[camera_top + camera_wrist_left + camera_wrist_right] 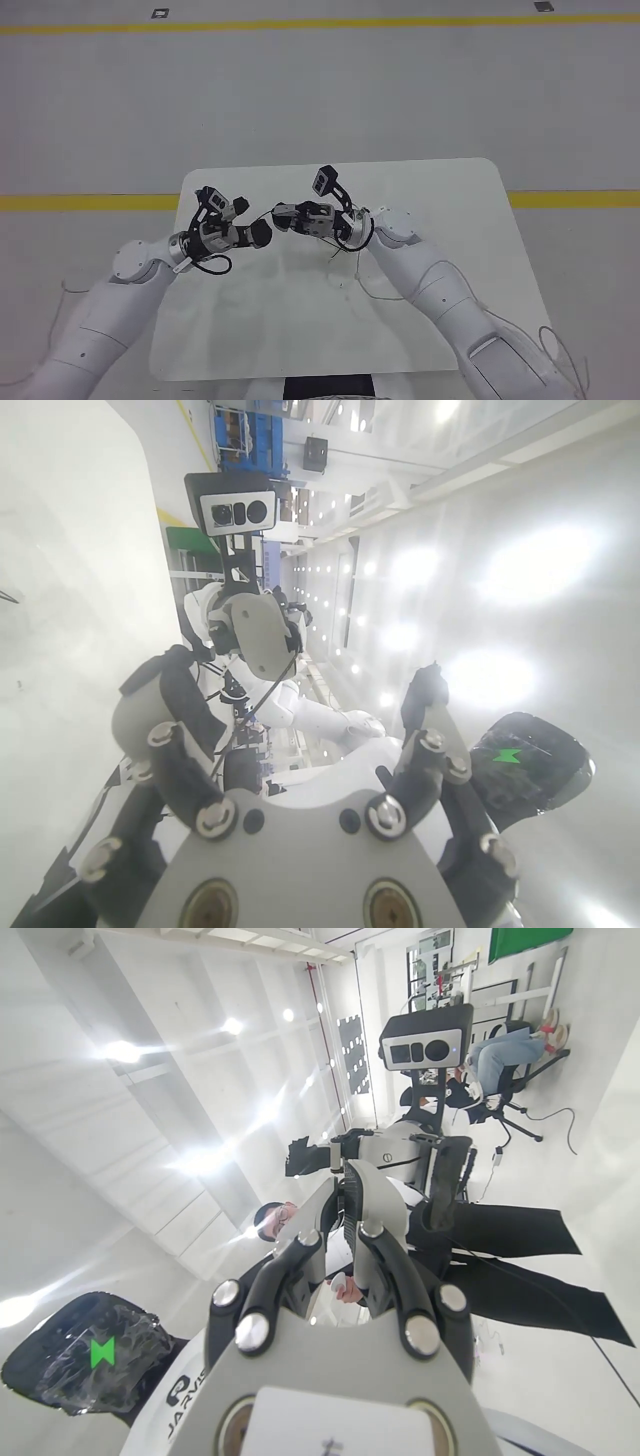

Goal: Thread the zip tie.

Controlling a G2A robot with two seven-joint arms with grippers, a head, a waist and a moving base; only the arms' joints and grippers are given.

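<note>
Over the middle of the white table (440, 200) my two grippers meet tip to tip. My right gripper (280, 216) (340, 1178) is shut, its two fingers pressed together. A thin black strand, the zip tie (263, 214), runs from its tips toward the left gripper; the left wrist view shows it too. My left gripper (262, 233) (295, 667) stands open, its black-padded fingers (170, 700) wide apart and the zip tie's free end between them. The right gripper (260, 645) hangs just beyond that gap. In the right wrist view the left gripper's spread fingers (302, 1159) sit right behind my own tips.
Thin pale strands (350, 262) trail on the table under the right forearm. The table's edge (150, 500) runs beside the left gripper. Bare tabletop (300, 330) lies in front of the grippers. A yellow floor line (80, 202) passes behind the table.
</note>
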